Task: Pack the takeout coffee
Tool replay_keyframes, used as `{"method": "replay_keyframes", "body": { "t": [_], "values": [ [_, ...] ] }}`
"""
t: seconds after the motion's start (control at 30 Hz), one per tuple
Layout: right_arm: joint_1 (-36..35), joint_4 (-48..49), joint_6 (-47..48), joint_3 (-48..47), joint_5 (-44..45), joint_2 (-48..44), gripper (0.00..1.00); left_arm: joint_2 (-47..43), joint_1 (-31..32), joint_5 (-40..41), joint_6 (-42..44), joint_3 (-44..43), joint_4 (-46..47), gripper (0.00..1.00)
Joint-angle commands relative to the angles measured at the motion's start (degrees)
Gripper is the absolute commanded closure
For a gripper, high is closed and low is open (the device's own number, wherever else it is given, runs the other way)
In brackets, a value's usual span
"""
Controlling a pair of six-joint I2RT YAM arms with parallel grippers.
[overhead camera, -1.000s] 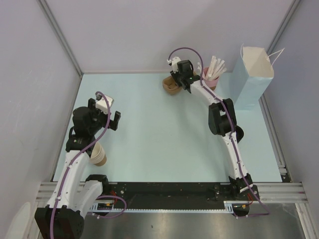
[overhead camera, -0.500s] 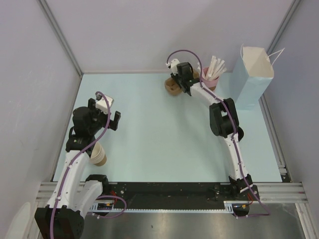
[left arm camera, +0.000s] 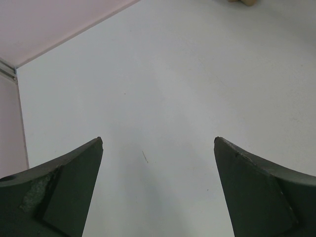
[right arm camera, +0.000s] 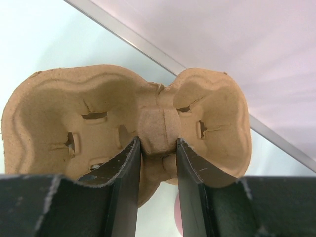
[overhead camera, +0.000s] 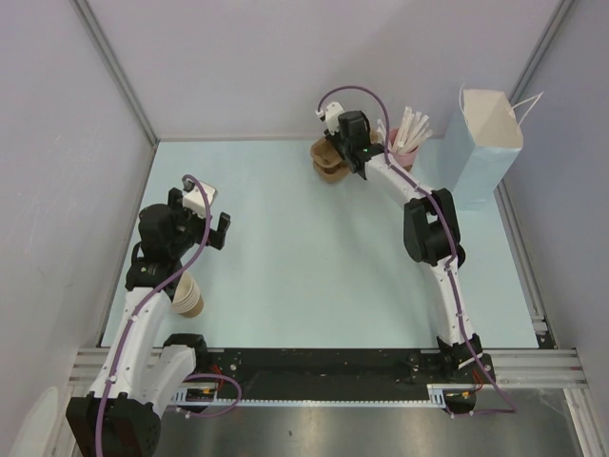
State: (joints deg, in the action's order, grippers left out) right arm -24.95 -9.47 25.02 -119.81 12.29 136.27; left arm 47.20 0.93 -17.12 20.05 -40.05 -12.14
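Takeout coffee cannot be found in any view. The right end effector [right arm camera: 158, 142] is pinched on the centre ridge of a pulp cup carrier [right arm camera: 74, 113] at the worktop's [overhead camera: 304, 267] far edge, beside a pink straw cup [overhead camera: 404, 148]. The pinch should be kept centred, the carrier lifted level. The left end effector [left arm camera: 158, 143] is spread, empty. Since a second ago, the carrier appears tipped up from flat.

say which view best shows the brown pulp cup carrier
Right wrist: the brown pulp cup carrier fills the frame, both wells visible, centre post pinched by the right gripper. Top external shows it small, under the arm. Left wrist doesn't clearly show it.
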Motion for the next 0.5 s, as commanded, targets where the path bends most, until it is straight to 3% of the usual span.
{"method": "replay_keyframes", "body": {
  "t": [0.0, 0.2, 0.33, 0.47],
  "values": [
    [1.39, -3.52, -3.57, -5.34, -7.97, -6.8, 0.8, -0.71, -0.4, -0.45, 1.04, -0.46, 0.89, 0.01],
    [0.96, -14.33, -4.98, -4.83, -22.65, -14.7, 0.8, -0.79, -0.31, -0.19, 0.95, -0.64, 0.54, 0.01],
    [0.26, -16.28, -2.96, 8.07, -31.08, -25.5, 0.78, -0.27, -0.31, -0.8, 1.04, -0.82, 0.37, 0.01],
    [-0.89, -15.66, 5.8, 32.36, -33.91, -39.91, 0.77, 0.61, -0.4, -1.33, 0.95, -1.43, -0.25, 0.01]
  ]
}}
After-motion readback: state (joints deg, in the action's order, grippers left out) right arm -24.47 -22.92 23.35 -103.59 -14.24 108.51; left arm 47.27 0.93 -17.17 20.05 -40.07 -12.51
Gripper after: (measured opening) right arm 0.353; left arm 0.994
